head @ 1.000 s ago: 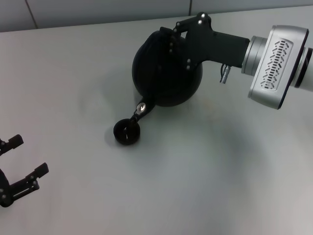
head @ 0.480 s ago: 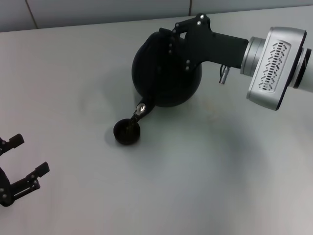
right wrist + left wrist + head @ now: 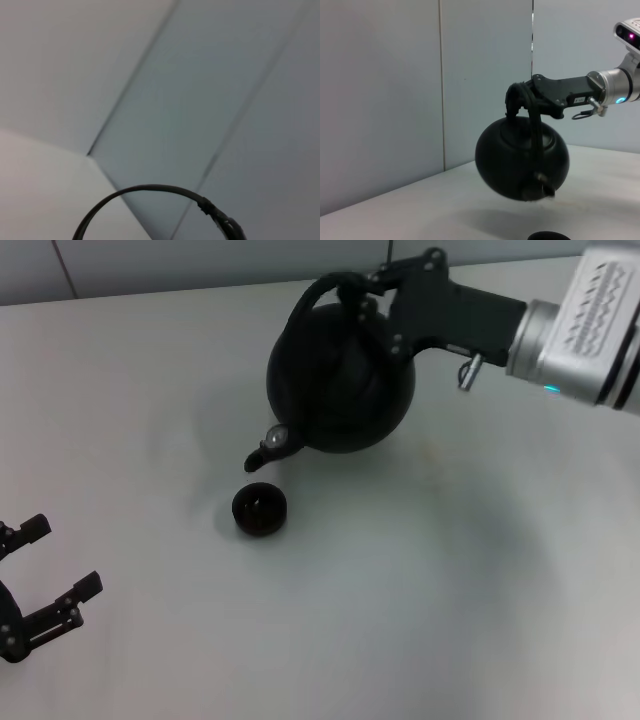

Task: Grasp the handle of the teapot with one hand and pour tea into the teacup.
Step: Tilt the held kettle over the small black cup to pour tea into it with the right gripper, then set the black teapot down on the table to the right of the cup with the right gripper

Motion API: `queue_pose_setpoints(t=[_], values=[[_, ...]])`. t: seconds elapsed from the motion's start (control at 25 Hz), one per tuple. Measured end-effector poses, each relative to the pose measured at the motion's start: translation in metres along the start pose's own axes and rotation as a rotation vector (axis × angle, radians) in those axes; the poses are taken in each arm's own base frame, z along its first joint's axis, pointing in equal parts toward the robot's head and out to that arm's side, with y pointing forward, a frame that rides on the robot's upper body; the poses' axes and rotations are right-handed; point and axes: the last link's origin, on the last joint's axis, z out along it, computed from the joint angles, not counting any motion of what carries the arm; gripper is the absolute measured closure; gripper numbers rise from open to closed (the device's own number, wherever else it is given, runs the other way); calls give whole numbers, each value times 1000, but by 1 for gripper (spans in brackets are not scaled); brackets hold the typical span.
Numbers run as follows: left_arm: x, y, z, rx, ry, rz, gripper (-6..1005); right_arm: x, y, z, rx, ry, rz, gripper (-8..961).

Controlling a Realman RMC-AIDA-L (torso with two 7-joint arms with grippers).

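Observation:
The round black teapot (image 3: pixel 340 380) hangs above the table, tilted a little, its black-tipped spout (image 3: pixel 268 448) pointing down toward the teacup. My right gripper (image 3: pixel 357 290) is shut on the arched black handle (image 3: pixel 320 290) at the top of the pot. In the left wrist view the teapot (image 3: pixel 522 162) hangs in the air from the handle (image 3: pixel 536 125) and the right gripper (image 3: pixel 517 97). The small dark teacup (image 3: pixel 259 510) stands on the table just below and in front of the spout, clear of it. The handle (image 3: pixel 150 190) arcs through the right wrist view. My left gripper (image 3: pixel 55 560) is parked open at the near left.
The grey table (image 3: pixel 450 580) extends all around the cup and pot. A pale wall (image 3: pixel 380 100) rises behind the table's far edge. The teacup's rim (image 3: pixel 549 236) just shows at the edge of the left wrist view.
The right arm has risen and rolled back, bringing the teapot closer to level. The spout has lifted off the cup's rim. The left arm has stayed put.

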Motion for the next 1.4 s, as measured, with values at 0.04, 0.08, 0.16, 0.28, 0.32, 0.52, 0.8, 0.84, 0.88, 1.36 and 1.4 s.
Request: queue_pose_setpoints(t=[0.04, 0.08, 0.16, 0.28, 0.32, 0.52, 0.8, 0.84, 0.88, 1.36, 1.4], values=[[0, 0, 0, 0, 0, 0, 140, 3, -3, -8, 30, 4, 106, 876], [0, 0, 0, 0, 0, 0, 140, 3, -3, -8, 30, 4, 106, 876], [0, 0, 0, -1, 0, 1, 140, 7, -5, -18, 73, 2, 214, 876], [1, -1, 0, -1, 0, 2, 140, 14, -8, -35, 156, -11, 338, 876], [1, -1, 0, -1, 0, 3, 140, 20, -9, -49, 215, -19, 397, 877], [1, -1, 0, -2, 0, 3, 140, 32, -6, -79, 323, -24, 464, 877], [1, -1, 1, -6, -1, 3, 140, 43, 1, -101, 387, 1, 494, 876], [1, 0, 1, -7, -2, 3, 140, 46, 4, -105, 393, 13, 501, 876], [1, 0, 1, -7, -2, 3, 140, 46, 4, -105, 393, 13, 501, 876], [2, 0, 3, -14, 6, 6, 140, 61, 23, -104, 392, 87, 522, 874], [2, 0, 3, -13, 6, 6, 140, 61, 24, -103, 388, 89, 522, 874]])
